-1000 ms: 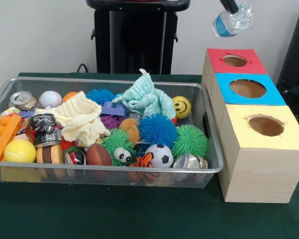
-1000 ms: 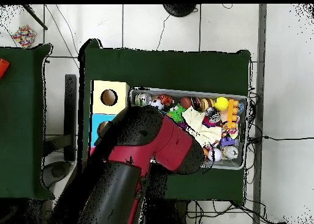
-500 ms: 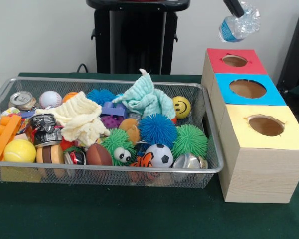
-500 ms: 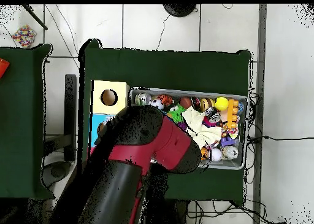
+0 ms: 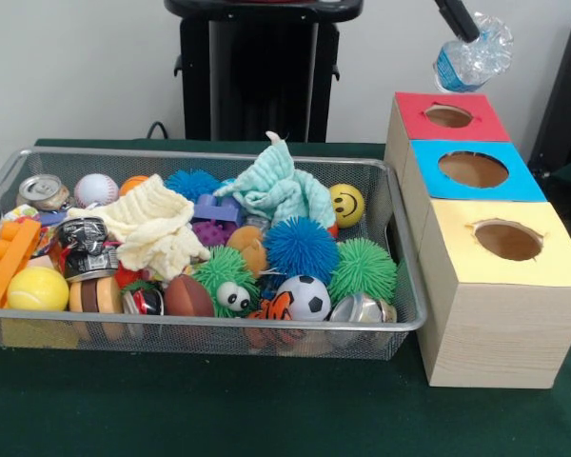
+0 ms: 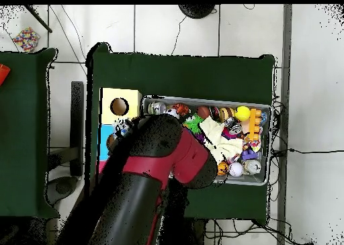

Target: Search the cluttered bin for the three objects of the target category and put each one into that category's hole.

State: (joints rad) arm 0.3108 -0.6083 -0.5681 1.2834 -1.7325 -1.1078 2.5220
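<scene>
A crushed clear plastic bottle (image 5: pixel 473 54) with a blue label hangs in the air at the top right, a little above and to the right of the red box's hole (image 5: pixel 448 116). My gripper (image 5: pixel 466 32) comes in from the top edge and is shut on the bottle's upper part; only one black finger (image 5: pixel 455 17) shows. The wire bin (image 5: pixel 400 319) on the left holds several toys, cloths and cans, among them a soda can (image 5: pixel 44 190) and a crushed dark can (image 5: pixel 81 233). In the overhead view the red and black arm (image 6: pixel 161 168) hides most of the gripper, but part of the bottle shows.
Three wooden boxes stand in a row right of the bin: red top farthest, blue (image 5: pixel 473 169) in the middle, yellow (image 5: pixel 507 241) nearest, each with a round hole. The yellow box (image 6: pixel 120 107) shows beside the bin (image 6: pixel 263 108) from overhead. Green cloth covers the table (image 5: pixel 266 409).
The gripper has carried the bottle to the right and slightly down in the front view, from above the red box's hole to just past it. The bin's contents have not moved.
</scene>
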